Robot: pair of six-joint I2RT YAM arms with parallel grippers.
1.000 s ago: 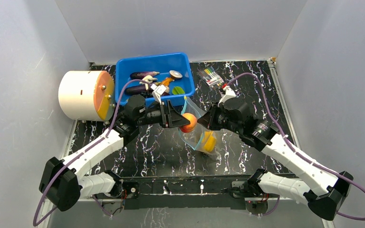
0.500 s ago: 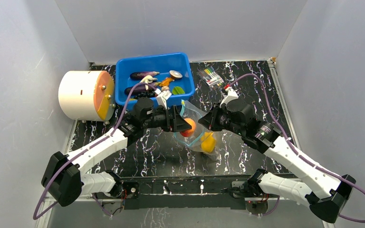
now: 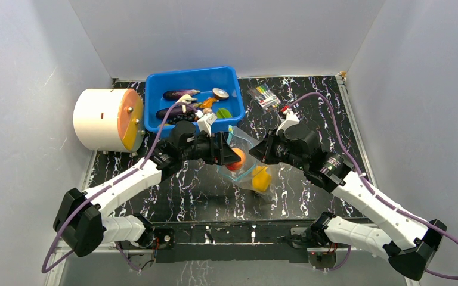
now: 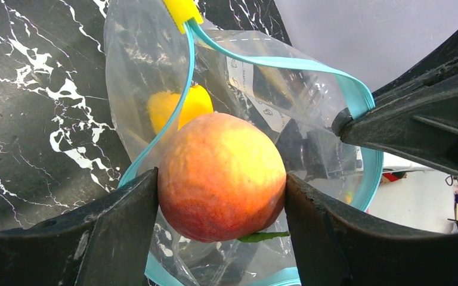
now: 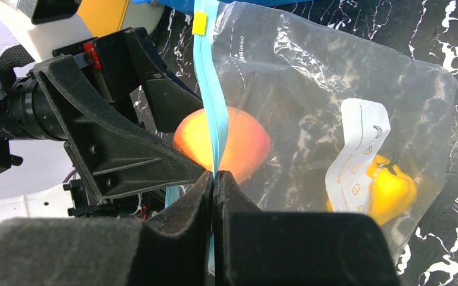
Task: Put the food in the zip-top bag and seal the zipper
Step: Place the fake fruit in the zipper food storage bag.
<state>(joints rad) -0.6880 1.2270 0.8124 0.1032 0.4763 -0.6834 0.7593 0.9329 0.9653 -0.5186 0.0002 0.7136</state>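
Observation:
My left gripper (image 4: 220, 196) has its fingers around an orange-red peach (image 4: 220, 176) and holds it at the open mouth of the clear zip-top bag (image 4: 149, 65). The peach also shows in the top view (image 3: 235, 159) and in the right wrist view (image 5: 241, 143). My right gripper (image 5: 214, 179) is shut on the teal-blue zipper strip (image 5: 206, 89) and holds that edge of the mouth up. A yellow pepper (image 5: 390, 187) lies inside the bag (image 5: 334, 89), also visible in the top view (image 3: 260, 177). The bag (image 3: 247, 173) hangs between the two grippers.
A blue bin (image 3: 155, 101) at the back holds purple eggplants (image 3: 179, 94), a green slice (image 3: 223, 113) and other toy foods. A white and orange cylinder (image 3: 104, 119) lies left of it. A clear packet of markers (image 3: 263, 95) lies behind the right arm.
My left gripper has carried the peach down at the bag's mouth. The right gripper has kept its hold on the zipper strip and barely moved.

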